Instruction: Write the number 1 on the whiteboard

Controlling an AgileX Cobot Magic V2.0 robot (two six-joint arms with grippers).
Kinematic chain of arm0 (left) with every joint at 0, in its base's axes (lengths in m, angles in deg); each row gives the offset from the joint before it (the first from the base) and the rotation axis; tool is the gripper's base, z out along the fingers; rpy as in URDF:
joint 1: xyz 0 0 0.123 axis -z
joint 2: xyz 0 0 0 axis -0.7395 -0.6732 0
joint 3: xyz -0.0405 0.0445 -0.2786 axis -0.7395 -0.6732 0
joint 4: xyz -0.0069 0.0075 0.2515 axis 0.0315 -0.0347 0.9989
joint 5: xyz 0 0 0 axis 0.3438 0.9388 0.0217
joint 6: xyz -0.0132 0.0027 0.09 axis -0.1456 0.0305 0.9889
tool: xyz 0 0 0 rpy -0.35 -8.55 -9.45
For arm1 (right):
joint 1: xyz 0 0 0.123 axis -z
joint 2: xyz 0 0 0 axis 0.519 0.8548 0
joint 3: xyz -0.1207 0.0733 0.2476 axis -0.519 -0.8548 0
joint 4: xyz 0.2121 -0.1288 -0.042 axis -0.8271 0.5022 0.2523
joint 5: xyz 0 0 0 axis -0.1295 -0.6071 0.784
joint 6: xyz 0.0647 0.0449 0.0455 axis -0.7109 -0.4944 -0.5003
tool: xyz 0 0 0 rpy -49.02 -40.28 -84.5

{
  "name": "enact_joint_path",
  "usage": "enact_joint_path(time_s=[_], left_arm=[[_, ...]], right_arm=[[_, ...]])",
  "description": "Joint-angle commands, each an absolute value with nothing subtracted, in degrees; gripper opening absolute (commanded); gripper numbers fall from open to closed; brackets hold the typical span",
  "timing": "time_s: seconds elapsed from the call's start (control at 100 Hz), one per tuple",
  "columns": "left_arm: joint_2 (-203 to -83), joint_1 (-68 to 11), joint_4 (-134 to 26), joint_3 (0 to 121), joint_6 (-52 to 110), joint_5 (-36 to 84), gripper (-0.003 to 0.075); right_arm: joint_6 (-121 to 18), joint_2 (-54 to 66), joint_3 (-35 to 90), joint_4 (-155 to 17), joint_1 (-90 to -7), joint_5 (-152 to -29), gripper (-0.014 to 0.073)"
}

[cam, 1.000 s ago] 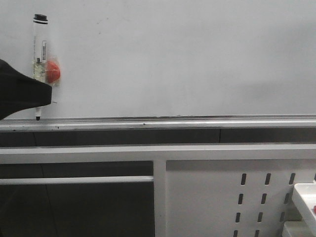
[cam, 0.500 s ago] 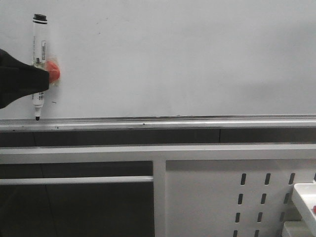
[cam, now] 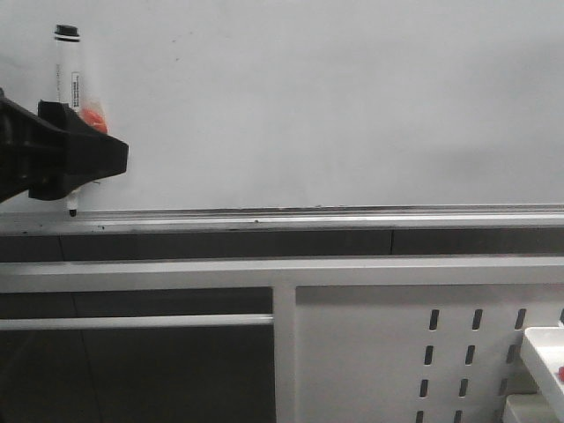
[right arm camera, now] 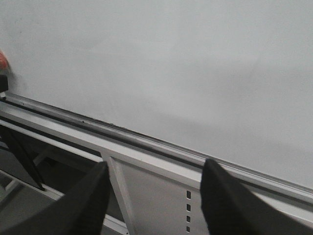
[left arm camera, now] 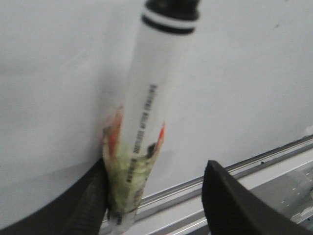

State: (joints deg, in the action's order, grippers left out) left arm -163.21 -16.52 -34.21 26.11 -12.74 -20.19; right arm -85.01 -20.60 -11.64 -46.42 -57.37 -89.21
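Left claw (cam: 75,159) open by the upright marker (cam: 68,66) — tip just below it, at the whiteboard (cam: 335,106) foot; no stroke visible.

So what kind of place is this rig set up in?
Probably a lab or workshop test bench, not a home: a wall-like whiteboard with a metal rail, a white perforated metal panel below, and a marker by the left pincer.

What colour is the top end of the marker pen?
Black, above a white barrel; the marker shows best in the left wrist view.
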Motion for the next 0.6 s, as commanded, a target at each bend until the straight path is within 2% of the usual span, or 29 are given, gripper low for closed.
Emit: enact_joint_path(time_s=[0.0, 0.14, 0.36, 0.48, 0.59], left_arm=[[-163.0, -16.25, -35.1, 28.65, -12.58, -25.0, 0.0359], [-163.9, -16.25, -35.1, 28.65, -12.58, -24.58, 0.0239], [-163.9, -16.25, -35.1, 28.65, -12.58, -24.57, -0.0022], [-163.56, -16.25, -35.1, 28.65, -12.58, -24.32, -0.002], [-160.81, -15.48, -27.6, 28.65, -12.58, -22.93, -0.002]], right_arm=[[-84.51, -20.1, -9.53, -45.95, -57.3, -84.48, 0.0371], [-84.51, -20.1, -9.53, -45.95, -57.3, -84.48, 0.0371], [-84.51, -20.1, -9.53, -45.95, -57.3, -84.58, 0.0371], [-84.51, -20.1, -9.53, -45.95, -57.3, -85.35, 0.0371], [-84.51, -20.1, -9.26, -45.95, -58.04, -84.45, 0.0371]])
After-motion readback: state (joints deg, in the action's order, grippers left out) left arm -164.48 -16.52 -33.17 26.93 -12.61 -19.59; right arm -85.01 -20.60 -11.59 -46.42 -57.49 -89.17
